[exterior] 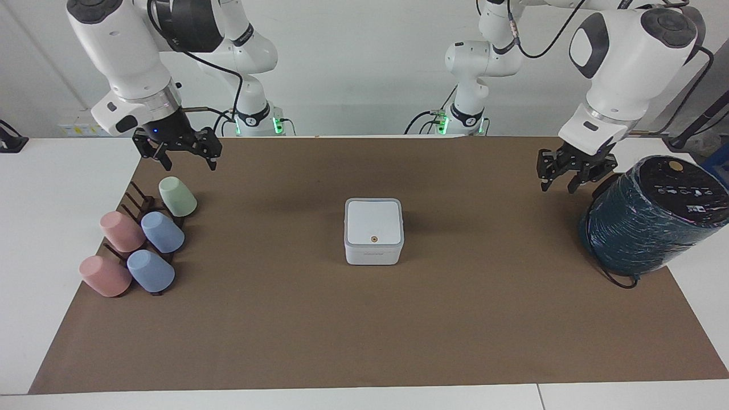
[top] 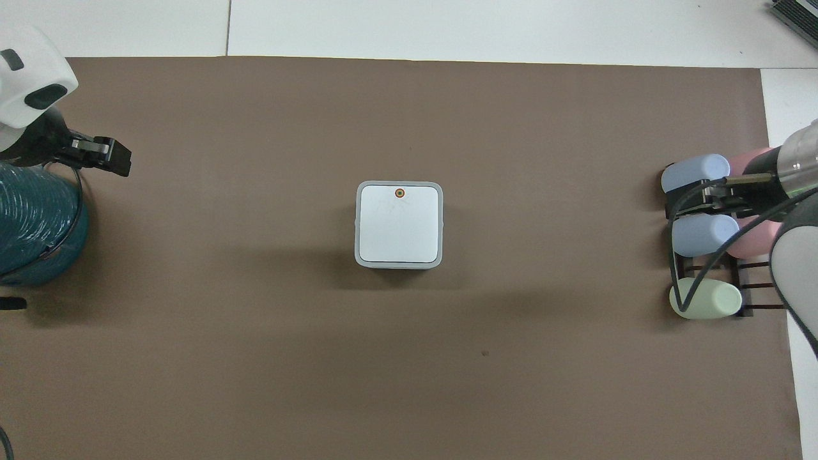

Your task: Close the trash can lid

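**Lid down on the trash can, both grippers off to the sides**

The trash can (exterior: 373,233) sits in the middle of the brown mat (exterior: 364,330) that covers the worktop (exterior: 51,216). Its lid (exterior: 373,222) lies flat on top, with the orange dot on its outer face at the edge farther from the robots. Nothing touches the can.

The left gripper (exterior: 571,177) hangs in the air over the mat at the left arm's end of the worktop, just beside the dark teal wrapped cylinder (exterior: 655,216) and well apart from the can. Its fingers are spread and hold nothing. In the overhead view this gripper (top: 105,155) shows at the edge of the cylinder (top: 35,223).

The right gripper (exterior: 179,152) hangs over the right arm's end of the mat, above a dark rack (exterior: 136,199) that carries five tipped cups: one green (exterior: 177,196), two blue (exterior: 162,232) and two pink (exterior: 122,231). Its fingers are also spread and empty.
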